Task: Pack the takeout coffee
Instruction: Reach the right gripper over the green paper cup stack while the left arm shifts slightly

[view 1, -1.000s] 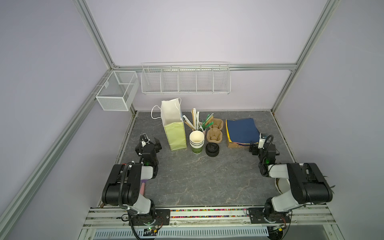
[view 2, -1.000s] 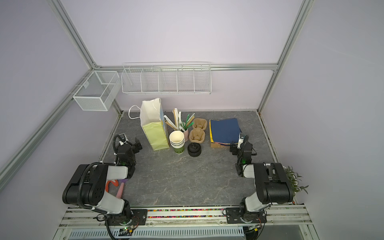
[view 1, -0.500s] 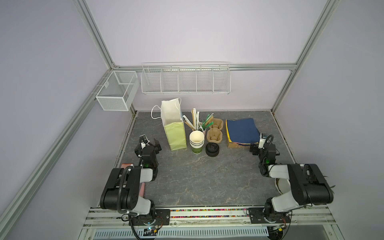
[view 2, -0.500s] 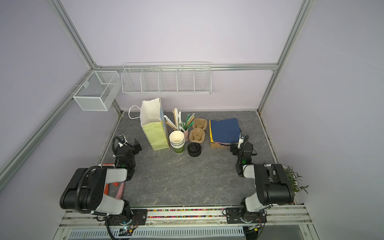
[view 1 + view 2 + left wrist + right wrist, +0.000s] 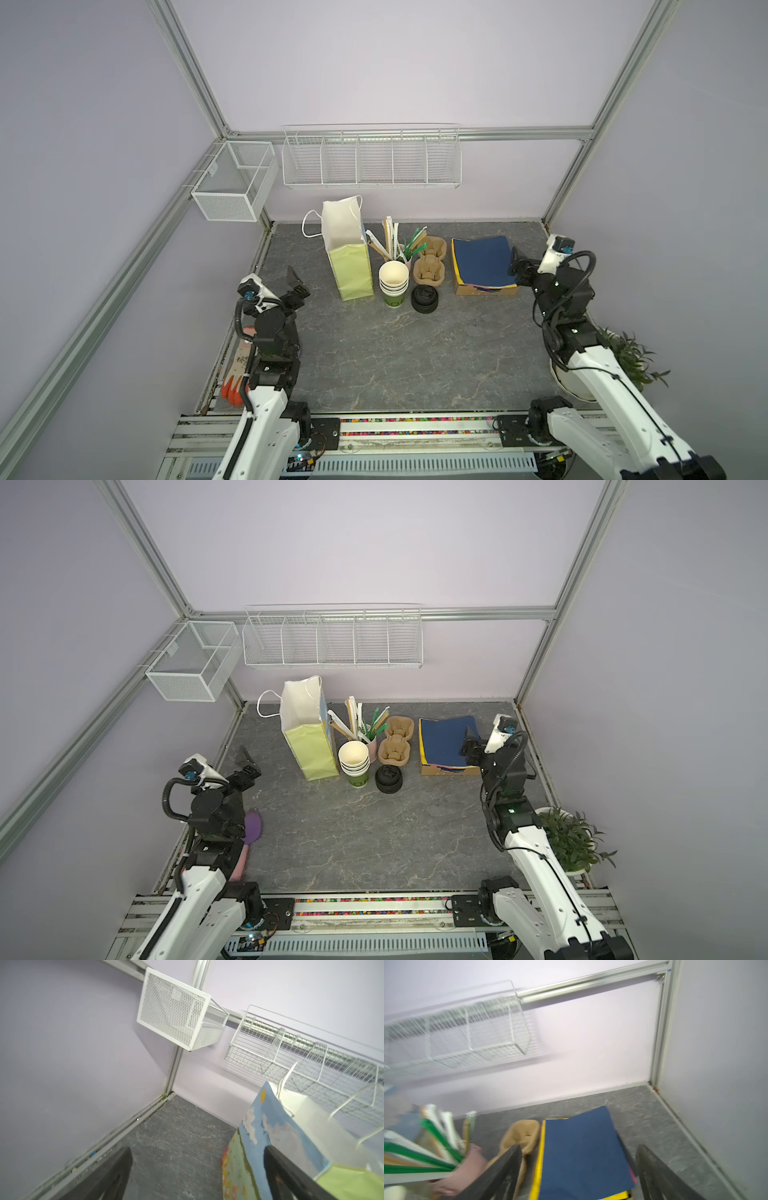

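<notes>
both arms have unfolded and risen from the low, tucked pose of a second ago, so their white forearms now show at the front rail in both top views. the things on the tabletop (image 5: 395,365) lie as they did.

left pincer (image 5: 298,283) stands wide open and holds nothing. it hangs left of the paper bag (image 5: 351,266), apart from it. its wrist view shows the bag's printed side past one finger (image 5: 116,1176).

right pincer (image 5: 516,266) is also spread wide and empty, seen against the right edge of the blue sheets (image 5: 482,262) in their cardboard tray. its wrist view is blurred, with those sheets lying between the two fingers.

a single lidded green cup, the takeout coffee, cannot be made out in any view. a stack of lidless green cups (image 5: 393,286) stands just right of the bag, and a stack of black lids (image 5: 424,299) sits just beside the cups on their right. behind them are the pulp cup carriers (image 5: 430,266) and a pink holder (image 5: 372,748) with stirrers. the bag stands upright with its mouth open.
</notes>
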Available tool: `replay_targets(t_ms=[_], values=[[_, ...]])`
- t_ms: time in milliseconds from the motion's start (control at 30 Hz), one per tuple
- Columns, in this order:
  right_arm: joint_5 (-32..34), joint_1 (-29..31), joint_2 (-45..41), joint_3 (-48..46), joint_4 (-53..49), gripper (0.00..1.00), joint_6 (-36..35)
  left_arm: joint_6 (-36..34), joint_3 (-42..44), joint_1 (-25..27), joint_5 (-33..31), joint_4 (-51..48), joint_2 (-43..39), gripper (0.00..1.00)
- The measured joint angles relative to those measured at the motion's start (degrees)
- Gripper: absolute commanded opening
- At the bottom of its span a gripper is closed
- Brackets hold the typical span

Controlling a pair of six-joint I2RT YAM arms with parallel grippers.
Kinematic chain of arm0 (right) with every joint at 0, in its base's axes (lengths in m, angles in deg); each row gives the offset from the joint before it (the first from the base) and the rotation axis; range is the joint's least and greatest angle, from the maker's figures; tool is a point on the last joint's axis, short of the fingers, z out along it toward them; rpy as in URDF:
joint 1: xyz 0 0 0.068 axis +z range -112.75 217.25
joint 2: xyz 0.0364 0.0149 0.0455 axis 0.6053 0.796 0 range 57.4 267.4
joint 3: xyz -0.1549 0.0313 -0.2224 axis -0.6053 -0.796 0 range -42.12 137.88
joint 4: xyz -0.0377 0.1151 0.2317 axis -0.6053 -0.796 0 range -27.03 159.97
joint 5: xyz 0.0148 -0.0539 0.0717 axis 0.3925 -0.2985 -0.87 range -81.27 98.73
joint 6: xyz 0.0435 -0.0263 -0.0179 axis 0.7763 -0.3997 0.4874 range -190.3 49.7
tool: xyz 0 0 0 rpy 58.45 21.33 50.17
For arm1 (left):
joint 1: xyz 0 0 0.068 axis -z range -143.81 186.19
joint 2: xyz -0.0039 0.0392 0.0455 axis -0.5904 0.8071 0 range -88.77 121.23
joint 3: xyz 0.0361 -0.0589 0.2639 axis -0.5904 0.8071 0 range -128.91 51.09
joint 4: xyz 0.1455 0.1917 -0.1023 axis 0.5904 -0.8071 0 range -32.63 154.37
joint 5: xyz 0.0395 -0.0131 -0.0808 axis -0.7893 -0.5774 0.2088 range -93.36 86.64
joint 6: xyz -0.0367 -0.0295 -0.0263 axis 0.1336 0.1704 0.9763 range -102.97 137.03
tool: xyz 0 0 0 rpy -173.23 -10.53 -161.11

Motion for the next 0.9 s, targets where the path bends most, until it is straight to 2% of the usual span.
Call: replay_targets(t_ms=[67,133,233,333,500,667,800,900], values=[[-4.76,0.04,-0.83,3.69,-4.2,0.88,4.26,7.8,-6.12,2.12,-2.99,-10.4,-2.64,0.99],[-8.59,0.59,-0.9,5.66,-7.34,0.88,6.51,11.26,-9.99,2.67,-3.43,-16.09,-4.74,0.99],[-11.52,3.37,0.35,7.93,-12.7,0.88,7.91,13.55,-13.86,3.72,-2.91,-23.12,-6.34,0.99],[-12.0,9.53,3.45,11.52,-19.58,0.88,7.93,13.57,-16.26,4.33,-0.98,-28.24,-6.12,0.99],[-8.2,21.18,11.06,18.95,-28.74,0.9,7.89,8.2,-17.29,5.51,3.43,-34.05,-4.26,0.99],[-2.34,31.08,21.07,27.45,-35.93,0.94,7.67,6.21,-15.58,5.55,4.7,-37.81,-4.09,0.99],[0.17,34.69,29.62,33.42,-39.3,1.0,7.76,4.79,-14.29,6.21,4.26,-38.97,-5.46,0.99],[0.94,35.3,35.63,37.53,-41.81,0.96,7.82,3.91,-14.05,6.69,4.26,-39.1,-5.07,0.99]])
